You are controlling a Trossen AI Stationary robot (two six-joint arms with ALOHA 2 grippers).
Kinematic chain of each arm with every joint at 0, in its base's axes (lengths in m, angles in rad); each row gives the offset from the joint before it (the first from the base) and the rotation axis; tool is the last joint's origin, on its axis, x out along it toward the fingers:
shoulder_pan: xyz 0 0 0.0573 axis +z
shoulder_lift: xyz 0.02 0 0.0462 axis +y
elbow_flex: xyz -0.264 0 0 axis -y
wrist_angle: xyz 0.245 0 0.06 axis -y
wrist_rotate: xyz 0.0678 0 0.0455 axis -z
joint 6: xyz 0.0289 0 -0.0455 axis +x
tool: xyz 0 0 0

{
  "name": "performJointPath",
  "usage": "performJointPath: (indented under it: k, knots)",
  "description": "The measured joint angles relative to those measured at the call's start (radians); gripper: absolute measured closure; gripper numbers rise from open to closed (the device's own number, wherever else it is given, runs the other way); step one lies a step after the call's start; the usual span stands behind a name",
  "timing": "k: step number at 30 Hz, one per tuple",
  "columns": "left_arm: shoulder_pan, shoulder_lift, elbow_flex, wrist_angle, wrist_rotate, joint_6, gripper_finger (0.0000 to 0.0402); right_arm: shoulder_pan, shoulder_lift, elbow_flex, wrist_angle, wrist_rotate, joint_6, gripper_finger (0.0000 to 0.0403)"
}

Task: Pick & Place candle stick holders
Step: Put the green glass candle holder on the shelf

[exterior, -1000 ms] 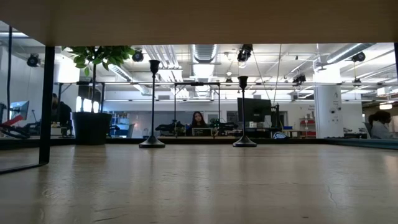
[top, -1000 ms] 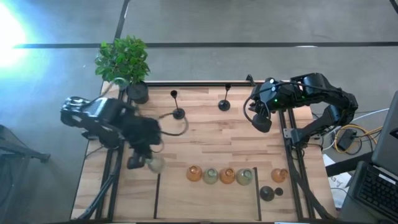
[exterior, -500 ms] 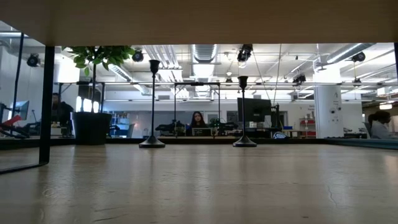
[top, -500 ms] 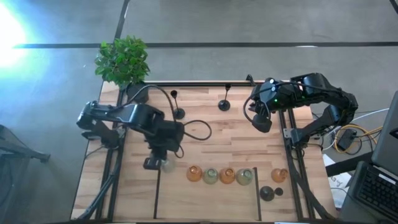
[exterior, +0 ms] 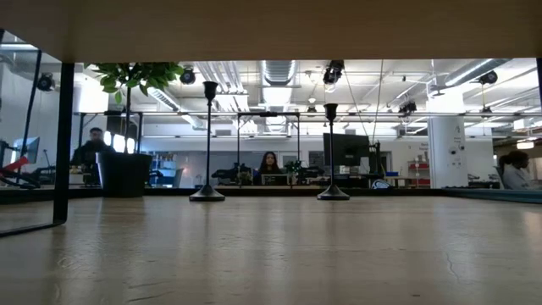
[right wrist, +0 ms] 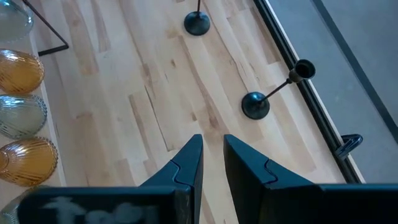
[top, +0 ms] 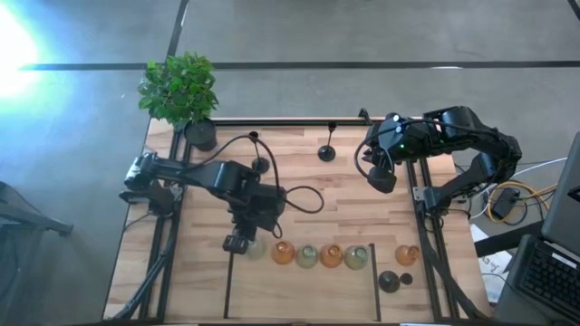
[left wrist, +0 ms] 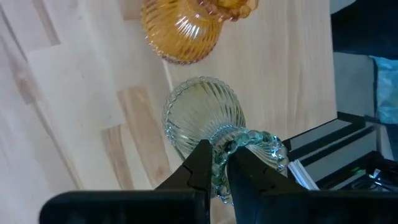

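My left gripper [top: 241,243] is shut on a pale greenish-clear glass holder [top: 256,246], which hangs at the left end of a row of holders near the table's front. The row holds an amber holder [top: 283,253], a green one [top: 306,256], an amber one [top: 331,255] and a green one [top: 356,257]. Another amber holder [top: 407,254] and two dark round ones [top: 390,282] sit further right. Two black thin-stemmed holders [top: 260,164] [top: 326,152] stand on their round bases at the far side. My right gripper [top: 381,178] hangs slightly open and empty over the far right. My left gripper pinches the greenish holder's beaded rim [left wrist: 219,163] between its two fingers, coming from above and pointing down. The bulbous body [left wrist: 200,115] hangs below the fingers, upright, close beside the amber holder [left wrist: 183,28]. I cannot tell whether its base touches the table.
A black pot [top: 200,136] with a leafy plant [top: 179,86] stands at the far left corner. A black cable [top: 304,195] loops over the table's middle. Black lines [top: 227,285] [top: 375,281] mark the table's front part. People sit in the room behind [exterior: 271,165].
My left gripper has carried the greenish holder toward the table's right edge, from the front left up to the left end of the row of holders, staying shut on it. The arm has stretched out across the table.
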Motion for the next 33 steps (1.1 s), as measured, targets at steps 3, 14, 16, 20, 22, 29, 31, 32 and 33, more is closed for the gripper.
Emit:
performJointPath:
  k: [3, 14, 16, 20, 22, 29, 31, 32, 33]
  knots:
    - [0.000, 0.011, 0.000, 0.015, 0.022, 0.008, 0.0370, 0.000, 0.000, 0.000, 0.000, 0.001, -0.008, 0.0346]
    - [0.000, 0.046, 0.000, 0.033, 0.028, 0.011, 0.0370, 0.000, 0.000, 0.000, 0.001, 0.001, -0.019, 0.0346]
    - [0.000, 0.049, 0.000, 0.033, 0.029, 0.012, 0.0370, 0.000, 0.000, 0.000, 0.001, 0.001, -0.019, 0.0346]
    - [0.000, 0.049, 0.000, 0.033, 0.029, 0.009, 0.0370, 0.000, 0.000, 0.000, 0.000, 0.000, -0.019, 0.0346]
    - [0.000, 0.050, 0.000, 0.034, 0.031, 0.003, 0.0370, 0.000, 0.000, 0.000, -0.001, 0.000, -0.022, 0.0346]
    - [-0.001, 0.053, -0.002, 0.034, 0.059, -0.020, 0.0315, 0.000, 0.000, 0.000, -0.002, -0.001, -0.027, 0.0346]
    - [-0.001, 0.053, -0.002, 0.033, 0.074, -0.021, 0.0299, 0.000, 0.000, 0.000, -0.002, -0.001, -0.027, 0.0346]
    - [-0.001, 0.053, -0.002, 0.033, 0.079, -0.021, 0.0293, 0.000, 0.000, 0.000, -0.003, -0.001, -0.027, 0.0346]
    - [-0.001, 0.053, -0.002, 0.033, 0.081, -0.023, 0.0290, 0.000, -0.001, 0.000, -0.003, -0.001, -0.027, 0.0346]
